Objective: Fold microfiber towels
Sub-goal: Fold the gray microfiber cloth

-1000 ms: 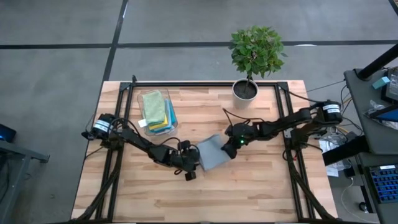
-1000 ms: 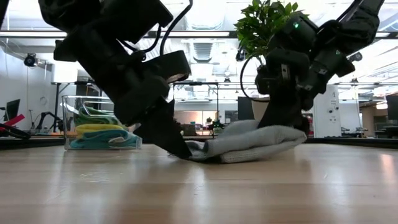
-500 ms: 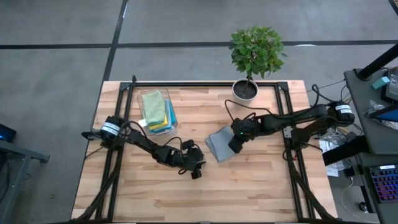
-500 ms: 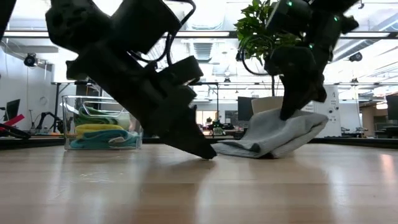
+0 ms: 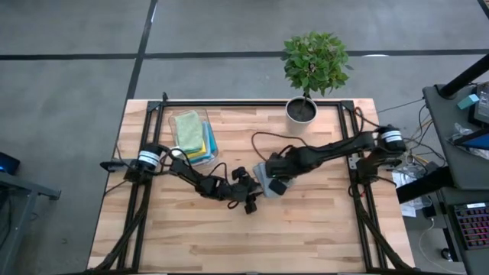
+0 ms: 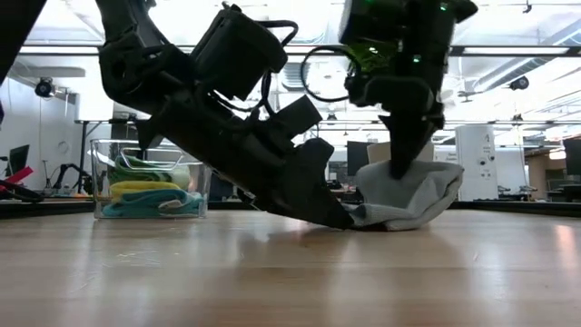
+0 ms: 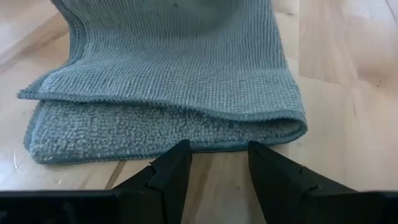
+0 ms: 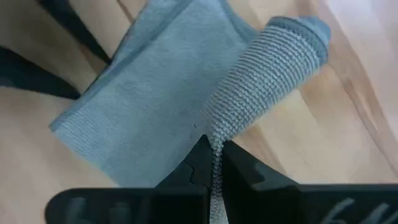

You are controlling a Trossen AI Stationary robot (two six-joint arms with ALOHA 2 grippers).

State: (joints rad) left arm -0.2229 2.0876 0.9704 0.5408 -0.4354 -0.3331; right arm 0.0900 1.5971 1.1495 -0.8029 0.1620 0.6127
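grey microfiber towel (image 5: 263, 174): folded, partly lifted off wooden counter (image 5: 306, 229)
right end effector (image 8: 213, 163): pinching towel's lifted edge
left end effector (image 7: 216, 163): spread, at towel's near edge

We see the grey towel (image 5: 263, 173) folded near the centre of the high view, one edge pinched up off the wood; the other towels (image 5: 192, 136), yellow, green and blue, lie stacked at upper left.

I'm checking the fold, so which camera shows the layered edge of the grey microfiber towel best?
The left wrist view: the grey microfiber towel fills it, stacked layers clearly visible. The right wrist view shows a pinched edge, the high view a small patch between arms, the low view a side-on mound.
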